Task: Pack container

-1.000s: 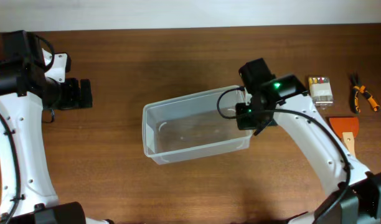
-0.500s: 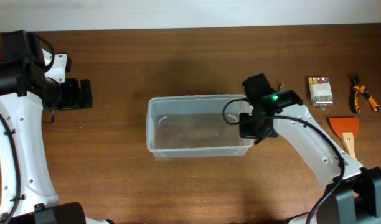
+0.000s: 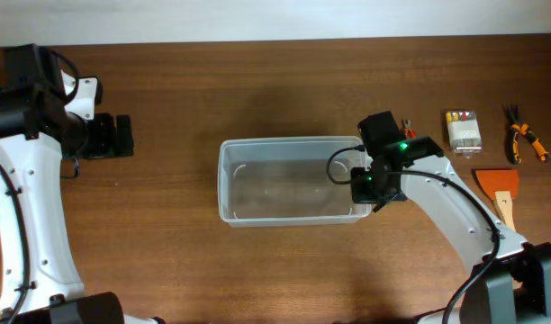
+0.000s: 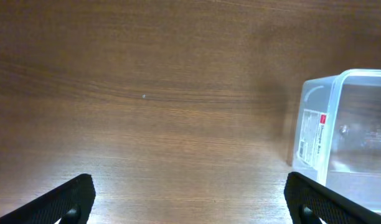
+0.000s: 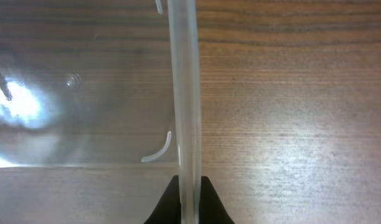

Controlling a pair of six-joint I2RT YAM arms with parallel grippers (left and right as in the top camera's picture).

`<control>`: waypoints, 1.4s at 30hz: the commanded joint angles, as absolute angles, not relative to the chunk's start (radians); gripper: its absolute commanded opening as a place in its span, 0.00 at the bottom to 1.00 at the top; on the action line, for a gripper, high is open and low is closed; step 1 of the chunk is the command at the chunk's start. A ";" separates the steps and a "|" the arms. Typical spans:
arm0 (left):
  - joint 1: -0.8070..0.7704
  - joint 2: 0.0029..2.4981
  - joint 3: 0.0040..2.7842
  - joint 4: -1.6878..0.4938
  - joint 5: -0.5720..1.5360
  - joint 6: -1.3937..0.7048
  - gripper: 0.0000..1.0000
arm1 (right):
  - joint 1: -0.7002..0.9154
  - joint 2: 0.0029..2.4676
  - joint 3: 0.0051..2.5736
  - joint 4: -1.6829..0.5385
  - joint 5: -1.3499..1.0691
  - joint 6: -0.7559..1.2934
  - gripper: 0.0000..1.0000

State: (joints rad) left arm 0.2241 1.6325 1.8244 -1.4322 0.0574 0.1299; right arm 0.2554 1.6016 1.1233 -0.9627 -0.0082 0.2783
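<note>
One translucent, round-cornered container (image 3: 284,141), thin rim nipped by right pincer (image 5: 190,185); left pincer (image 4: 190,198) spread wide.

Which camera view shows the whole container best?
The overhead view: the container shows nearly whole there, with its empty floor. The left wrist view catches only one end, with a label, at the frame's right edge. The right wrist view shows just a stretch of rim, pinched by the right gripper.

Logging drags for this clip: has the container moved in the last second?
Yes. The container swung from skewed to square with the table edge and slid right, toward the bit box.
</note>
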 commanded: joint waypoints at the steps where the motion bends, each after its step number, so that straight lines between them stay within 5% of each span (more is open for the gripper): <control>1: 0.227 1.637 1.835 -1.435 0.076 0.117 0.99 | 0.249 1.596 1.102 -0.956 -0.027 0.208 0.04; 20: 0.220 1.637 1.835 -1.438 0.084 0.117 0.99 | 0.255 1.596 1.102 -0.952 -0.034 0.384 0.04; 42: 0.210 1.637 1.835 -1.444 0.090 0.117 0.99 | 0.256 1.596 1.102 -0.934 -0.038 0.269 0.05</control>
State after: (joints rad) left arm 0.2134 1.6325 1.8244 -1.4414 0.0753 0.1299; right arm 0.2558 1.6016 1.1198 -0.9340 -0.0357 0.2966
